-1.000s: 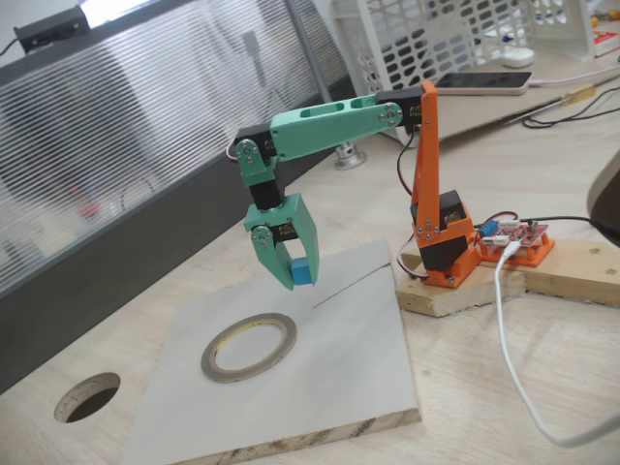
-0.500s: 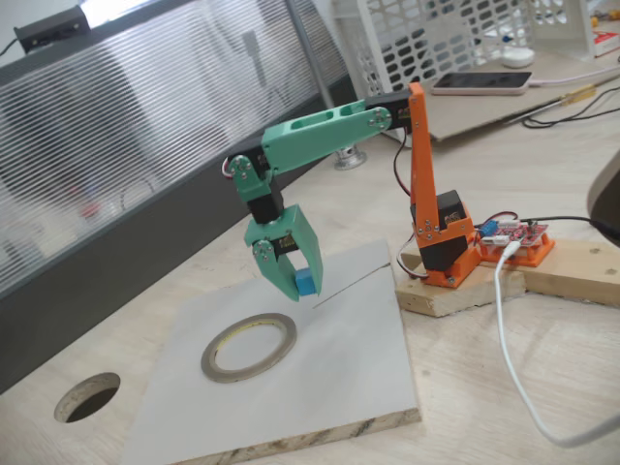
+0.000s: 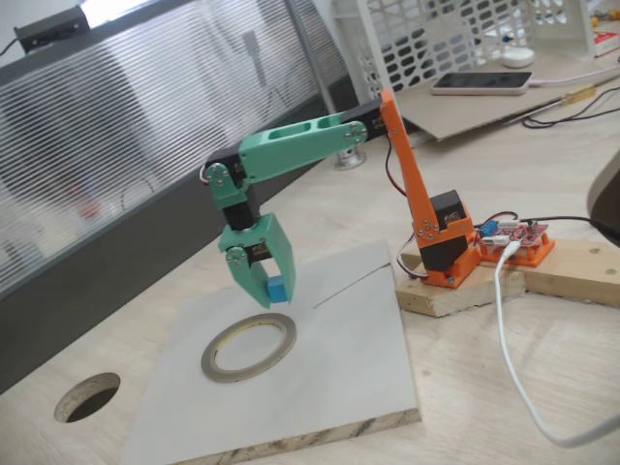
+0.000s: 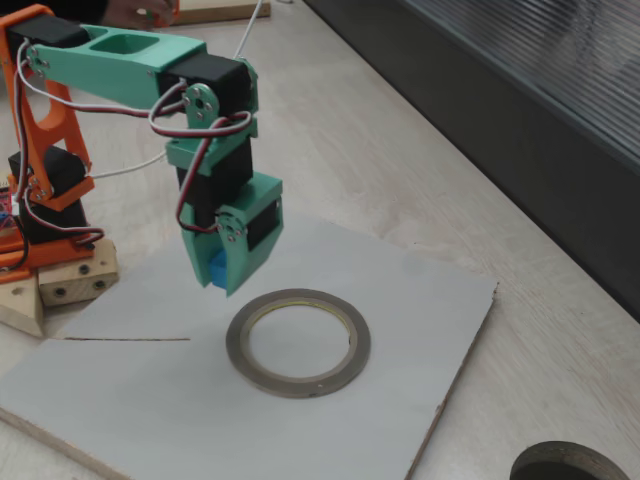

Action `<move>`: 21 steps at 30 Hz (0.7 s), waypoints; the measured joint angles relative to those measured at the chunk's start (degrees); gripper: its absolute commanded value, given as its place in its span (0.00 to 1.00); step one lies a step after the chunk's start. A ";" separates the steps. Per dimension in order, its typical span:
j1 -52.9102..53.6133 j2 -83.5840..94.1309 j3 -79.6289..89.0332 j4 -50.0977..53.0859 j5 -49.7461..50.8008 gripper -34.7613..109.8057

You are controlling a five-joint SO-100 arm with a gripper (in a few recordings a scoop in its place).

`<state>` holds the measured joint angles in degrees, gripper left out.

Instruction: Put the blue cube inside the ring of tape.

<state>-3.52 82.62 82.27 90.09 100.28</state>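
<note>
Both fixed views show the green gripper (image 3: 268, 294) pointing down with its two fingers clamped on the blue cube (image 3: 277, 289), which sits low between the fingertips with only part of its sides showing. The cube hangs in the air above the grey board (image 3: 358, 368), near the rim of the ring of tape (image 3: 249, 347) but not yet over its hollow centre; in a fixed view the cube (image 4: 217, 270) sits just to the left of the ring (image 4: 298, 342).

The cube looks small, rigid and light, with plain matte faces, so a squeeze on two opposite flat faces should hold it without slipping. The ring is thin and flat and probably light enough to slide if the fingers nudge it. Its opening is far wider than the cube.

Further out, the green forearm joins an orange upper arm (image 3: 407, 174) bolted to a wooden block (image 3: 465, 291). A dark round hole (image 3: 87, 397) is cut through the wooden tabletop.
</note>
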 measured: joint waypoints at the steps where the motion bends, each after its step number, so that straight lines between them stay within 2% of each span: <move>1: 0.00 -0.70 -1.49 0.26 0.00 0.26; 12: 0.00 -10.37 -13.27 0.44 0.00 0.26; 21: -5.89 -15.64 -20.83 0.44 0.00 0.26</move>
<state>-9.40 66.97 61.44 90.53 100.28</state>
